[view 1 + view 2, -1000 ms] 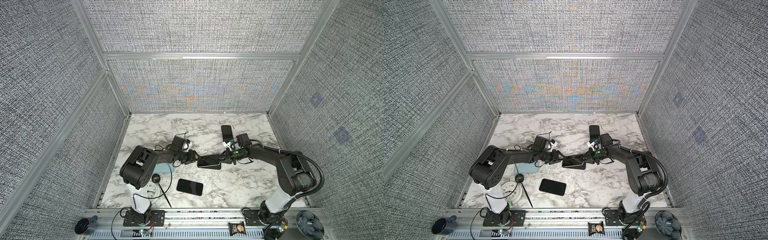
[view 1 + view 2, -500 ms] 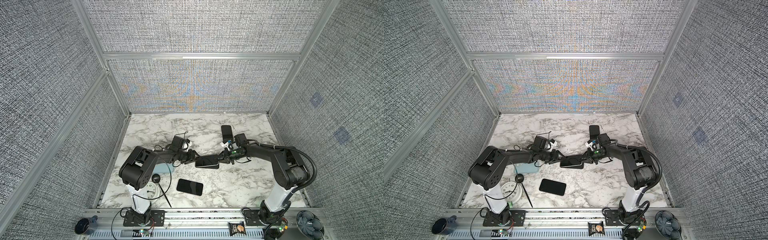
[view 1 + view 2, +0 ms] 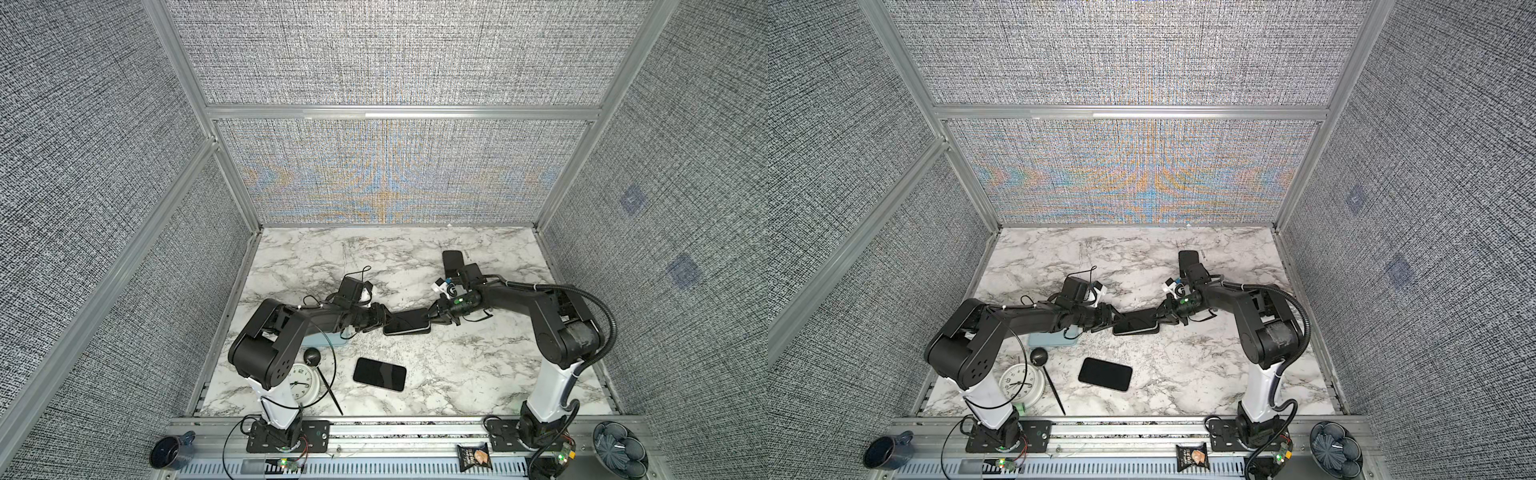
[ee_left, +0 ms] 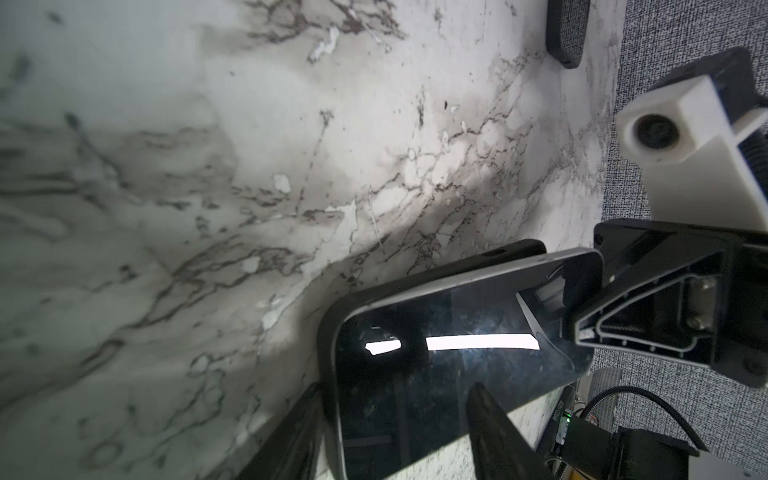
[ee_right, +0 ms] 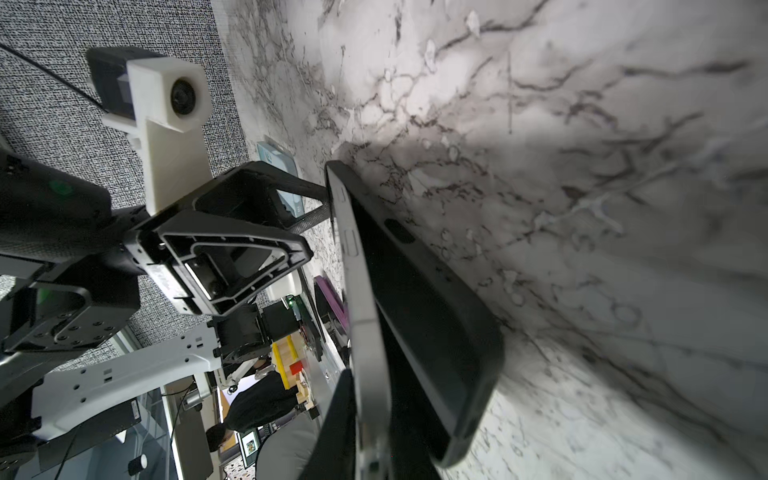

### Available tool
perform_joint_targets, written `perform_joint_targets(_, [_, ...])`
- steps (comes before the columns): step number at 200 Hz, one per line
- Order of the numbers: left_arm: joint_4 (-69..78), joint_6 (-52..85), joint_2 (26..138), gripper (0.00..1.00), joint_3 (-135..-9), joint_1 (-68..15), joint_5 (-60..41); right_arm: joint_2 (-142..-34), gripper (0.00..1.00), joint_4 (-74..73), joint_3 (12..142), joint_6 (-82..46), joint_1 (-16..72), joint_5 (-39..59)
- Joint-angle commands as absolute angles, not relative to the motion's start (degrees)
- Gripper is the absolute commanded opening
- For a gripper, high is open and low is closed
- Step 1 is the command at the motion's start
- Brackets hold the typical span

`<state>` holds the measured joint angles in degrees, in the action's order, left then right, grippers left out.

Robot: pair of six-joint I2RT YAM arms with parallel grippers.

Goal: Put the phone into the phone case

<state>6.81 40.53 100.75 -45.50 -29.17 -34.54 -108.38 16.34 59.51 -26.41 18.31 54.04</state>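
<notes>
Your phone is a slab of dark glass with a silver rim; it sits screen up and tilted, near the middle of the marble table; the black phone case lies directly under it and hugs one short end; towards the other end the case gapes away from the phone's back, so the phone is only partly seated; side buttons show on the silver rim.

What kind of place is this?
Probably a robot testing booth in a lab: two robot arms bolted to a metal rail, with grey panel walls boxing in a marble-look table.
</notes>
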Motion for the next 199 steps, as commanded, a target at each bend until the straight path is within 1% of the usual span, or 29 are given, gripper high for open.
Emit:
perform_joint_targets(1, [7.47,40.08,99.9,0.56,-45.44,-29.44,-38.23,-109.58,0.16,20.83,60.42,-26.11,18.98,45.82])
perform_joint_targets(101, [8.88,39.97,98.87,0.56,-44.13,-29.37,-38.23,-109.5,0.35,28.62,64.27,-22.56,21.02,36.91])
perform_joint_targets(130, [8.66,39.71,98.48,0.56,-44.04,-29.28,-38.19,-109.3,0.43,31.75,65.93,-21.64,22.23,33.32])
perform_joint_targets(150, [9.93,40.1,98.28,0.56,-43.26,-29.28,-37.96,-108.86,0.46,32.18,66.32,-22.35,22.46,32.77])
perform_joint_targets(199, [10.91,40.34,98.62,0.56,-43.21,-29.33,-38.1,-107.17,0.56,37.66,69.29,-21.97,24.12,25.88])
